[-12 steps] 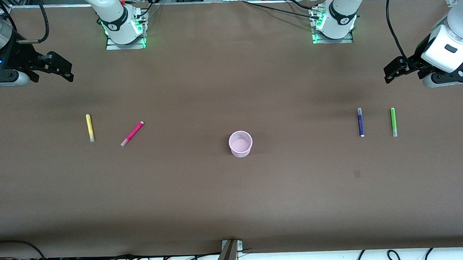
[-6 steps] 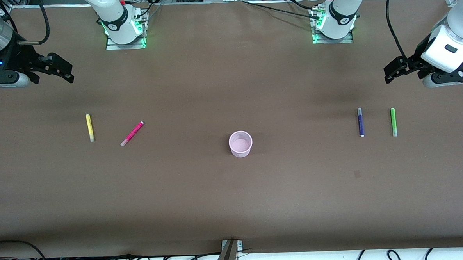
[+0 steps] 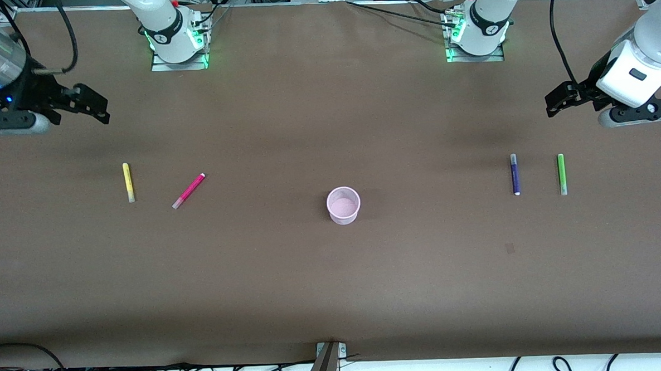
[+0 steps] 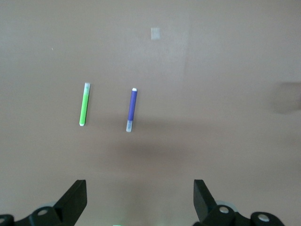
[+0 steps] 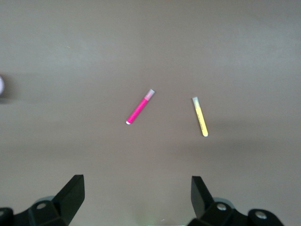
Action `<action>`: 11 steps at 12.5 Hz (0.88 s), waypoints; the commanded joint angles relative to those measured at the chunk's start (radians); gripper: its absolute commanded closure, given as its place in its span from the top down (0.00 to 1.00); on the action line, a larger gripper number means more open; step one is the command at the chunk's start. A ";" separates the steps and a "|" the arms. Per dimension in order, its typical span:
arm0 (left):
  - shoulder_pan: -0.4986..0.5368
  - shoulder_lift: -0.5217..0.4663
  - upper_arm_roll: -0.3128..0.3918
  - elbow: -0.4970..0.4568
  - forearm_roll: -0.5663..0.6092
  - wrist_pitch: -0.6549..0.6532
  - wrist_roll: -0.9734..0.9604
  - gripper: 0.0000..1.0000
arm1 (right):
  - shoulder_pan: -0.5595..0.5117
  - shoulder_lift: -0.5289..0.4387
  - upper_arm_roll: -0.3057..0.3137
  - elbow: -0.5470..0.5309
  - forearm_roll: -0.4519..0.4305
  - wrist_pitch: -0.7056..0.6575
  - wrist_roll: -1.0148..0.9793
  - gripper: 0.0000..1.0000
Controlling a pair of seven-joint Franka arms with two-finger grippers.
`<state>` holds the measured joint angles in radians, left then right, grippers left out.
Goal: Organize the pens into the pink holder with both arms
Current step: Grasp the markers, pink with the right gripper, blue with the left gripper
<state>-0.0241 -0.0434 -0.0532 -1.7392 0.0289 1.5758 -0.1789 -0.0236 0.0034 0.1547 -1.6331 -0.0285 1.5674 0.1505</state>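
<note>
Pens (image 3: 514,174) lie well apart from the mid-table pink holder (image 3: 343,205).

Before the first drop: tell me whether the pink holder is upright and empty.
Upright and empty: the pink holder stands mouth-up, its inside bare; all four pens lie on the table.

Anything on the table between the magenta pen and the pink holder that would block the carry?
Nothing visible: only bare table lies between the magenta pen and the pink holder. The open right gripper is empty.

Translucent plastic pink holder (image 3: 343,205), matt table (image 3: 334,274)
</note>
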 commanded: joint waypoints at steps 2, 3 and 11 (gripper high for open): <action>0.007 0.089 -0.002 0.020 -0.017 -0.100 0.031 1.00 | 0.046 0.168 0.002 0.016 -0.119 0.008 0.000 1.00; 0.007 0.123 -0.004 0.017 -0.012 -0.102 0.074 1.00 | 0.050 0.181 0.003 0.001 -0.111 0.017 0.006 1.00; 0.082 0.368 -0.001 -0.173 0.053 0.446 0.312 1.00 | 0.071 0.369 0.006 -0.388 -0.025 0.590 0.660 1.00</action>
<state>0.0596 0.3366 -0.0494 -1.8281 0.0390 1.8918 0.1103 0.0365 0.3939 0.1598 -1.8888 -0.0667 2.0260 0.6997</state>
